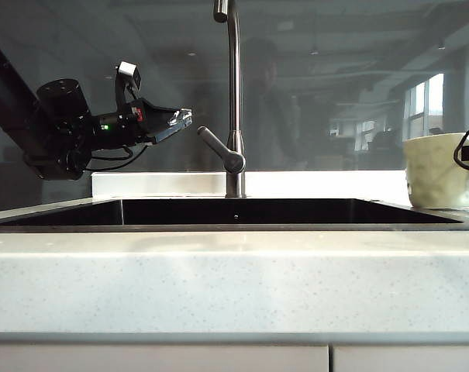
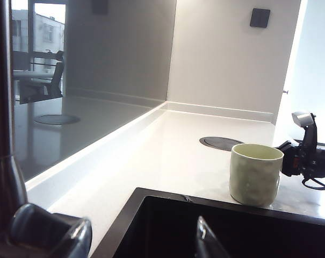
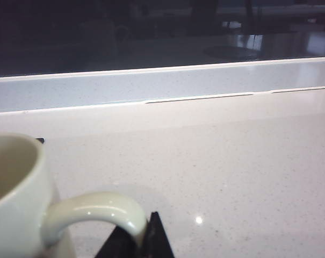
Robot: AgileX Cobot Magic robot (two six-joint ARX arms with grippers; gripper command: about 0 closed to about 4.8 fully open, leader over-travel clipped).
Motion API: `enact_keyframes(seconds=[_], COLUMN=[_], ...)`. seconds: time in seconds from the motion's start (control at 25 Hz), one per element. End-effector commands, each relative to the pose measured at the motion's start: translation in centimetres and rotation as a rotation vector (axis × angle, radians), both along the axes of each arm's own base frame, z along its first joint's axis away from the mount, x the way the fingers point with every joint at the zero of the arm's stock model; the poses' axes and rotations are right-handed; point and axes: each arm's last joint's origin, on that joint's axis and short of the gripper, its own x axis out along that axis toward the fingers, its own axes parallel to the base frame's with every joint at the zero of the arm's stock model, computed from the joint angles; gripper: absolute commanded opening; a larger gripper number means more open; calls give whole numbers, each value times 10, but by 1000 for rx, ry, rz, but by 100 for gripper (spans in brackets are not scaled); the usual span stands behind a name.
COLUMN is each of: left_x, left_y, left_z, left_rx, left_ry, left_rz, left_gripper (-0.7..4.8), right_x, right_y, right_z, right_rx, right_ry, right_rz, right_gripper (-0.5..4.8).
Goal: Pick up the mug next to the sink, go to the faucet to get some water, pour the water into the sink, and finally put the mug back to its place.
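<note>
We see the pale cream, dimpled ceramic mug (image 2: pixel 255 173) standing upright on the speckled off-white countertop (image 1: pixel 234 279), just beside the black-lined rectangular sink (image 1: pixel 234 211). Our right gripper (image 3: pixel 138 236) is at its loop handle, fingertips nearly closed, though we cannot tell if they grip it. Our left gripper (image 1: pixel 180 118) hovers wide open and empty near the brushed-steel gooseneck faucet (image 1: pixel 234 101). We judge filling, pouring and returning are done. No readable writing shows.

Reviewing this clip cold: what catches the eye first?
The tall faucet rising behind the middle of the dark sink. The left pincer hangs open in the air beside its lever, while at the sink's right edge the right pincer is closed on the handle of the cream mug standing on the counter.
</note>
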Motion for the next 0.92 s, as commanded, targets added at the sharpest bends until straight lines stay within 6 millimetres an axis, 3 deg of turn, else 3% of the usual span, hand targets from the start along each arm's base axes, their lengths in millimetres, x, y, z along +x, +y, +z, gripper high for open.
enact_keyframes(seconds=[0.04, 0.24, 0.44, 0.92], left_x=[-1, -1, -1, -1], left_y=[1, 1, 1, 1], left_z=[6, 6, 6, 5], left_rx=[-5, -5, -5, -3], left_ry=[-22, -22, -22, -13], left_rz=[3, 3, 3, 3], left_gripper=[246, 246, 246, 246], right_x=[0, -7, -10, -16], right_y=[0, 1, 1, 2], right_z=[8, -1, -3, -5], right_rx=[4, 10, 12, 12], right_ry=[-67, -22, -11, -6], right_rz=[-2, -2, -2, -16], right_gripper=[17, 37, 95, 95])
